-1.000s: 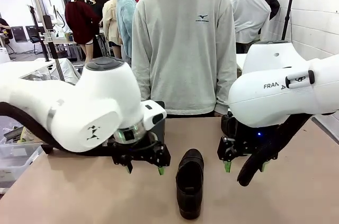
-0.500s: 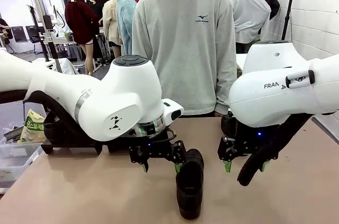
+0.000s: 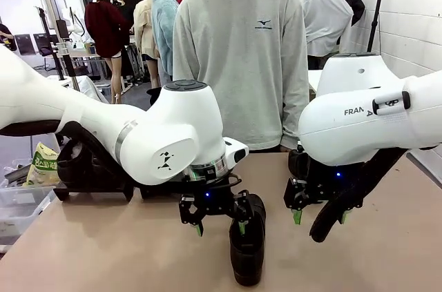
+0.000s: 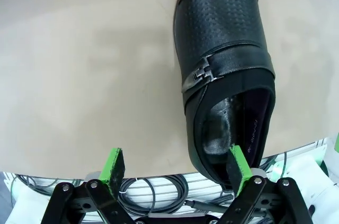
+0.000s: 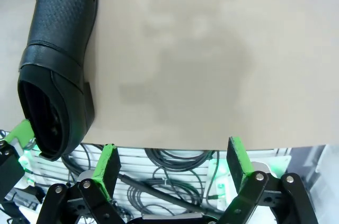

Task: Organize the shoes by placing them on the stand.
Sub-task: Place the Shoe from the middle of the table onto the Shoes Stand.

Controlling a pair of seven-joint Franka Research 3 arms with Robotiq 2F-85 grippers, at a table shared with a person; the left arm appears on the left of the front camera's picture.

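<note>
One glossy black shoe (image 3: pixel 247 245) with a buckle strap lies on the tan table, toe toward me in the front view. My left gripper (image 3: pixel 221 228) hangs open at its heel end. In the left wrist view the shoe (image 4: pixel 222 65) points away, one green pad (image 4: pixel 239 163) sits over its opening and the other pad (image 4: pixel 112 166) stands off its side over bare table; the left gripper (image 4: pixel 176 164) holds nothing. My right gripper (image 3: pixel 319 217) is open and apart, to the shoe's right. In the right wrist view the shoe (image 5: pixel 58 60) lies to the left of the right gripper (image 5: pixel 172 163). A black frame (image 3: pixel 86 171) at the table's left may be the stand, mostly hidden.
A person in a grey sweatshirt (image 3: pixel 242 57) stands at the far edge, hands out of sight. Clear bins and a snack bag (image 3: pixel 43 164) sit off the table's left side. Bare tabletop (image 3: pixel 387 257) lies at the right front and under the right gripper.
My left arm has swung to the right and its open gripper has come down onto the shoe's heel end. The shoe and the right arm have not moved.
</note>
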